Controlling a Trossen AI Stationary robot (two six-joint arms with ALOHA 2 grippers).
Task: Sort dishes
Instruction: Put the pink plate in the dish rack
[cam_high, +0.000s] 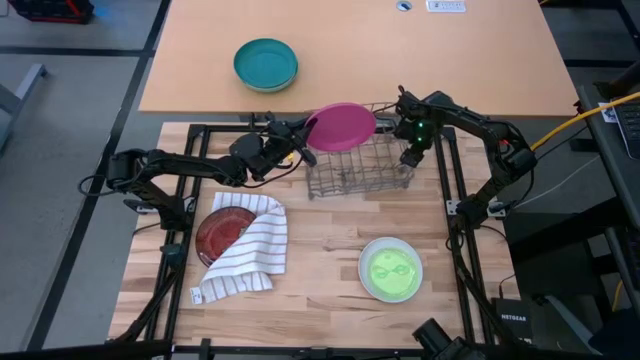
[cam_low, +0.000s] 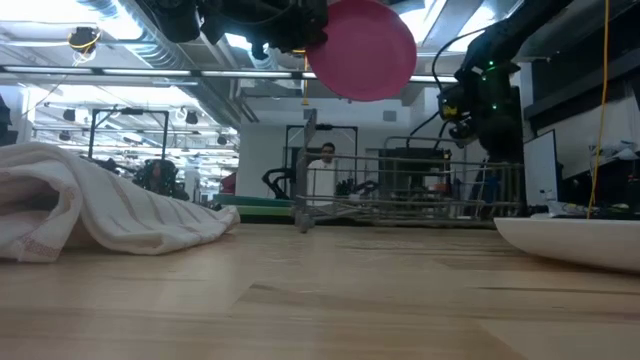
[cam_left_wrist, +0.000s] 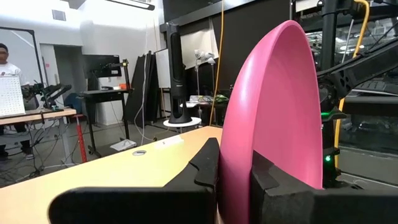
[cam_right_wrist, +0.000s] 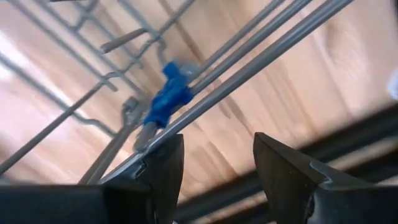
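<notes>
My left gripper (cam_high: 308, 133) is shut on the magenta-pink plate (cam_high: 341, 127), held high over the wire dish rack (cam_high: 358, 165); the low view shows the plate (cam_low: 362, 48) well above the rack (cam_low: 400, 190). My right gripper (cam_high: 410, 157) is open at the rack's right rim (cam_right_wrist: 249, 59). The pale green plate (cam_high: 390, 268) lies flat on the table near the right. The dark red plate (cam_high: 220, 232) lies flat at the left, partly under the white striped cloth (cam_high: 250, 255). My left gripper pinches the magenta plate's rim (cam_left_wrist: 239, 155) between its two fingers (cam_left_wrist: 208, 165), one on each face, coming level from the table's left. The plate stands on edge, lifted clear above the rack. My right gripper (cam_right_wrist: 217, 155) stands over the rack's rim wire; whether it touches I cannot tell.
A teal bowl (cam_high: 266, 64) sits on the far tabletop, left of the rack. The striped cloth (cam_low: 110, 215) bulks at the table's left. A person (cam_low: 325, 165) stands in the room beyond. Bare wood lies between the cloth and the green plate.
</notes>
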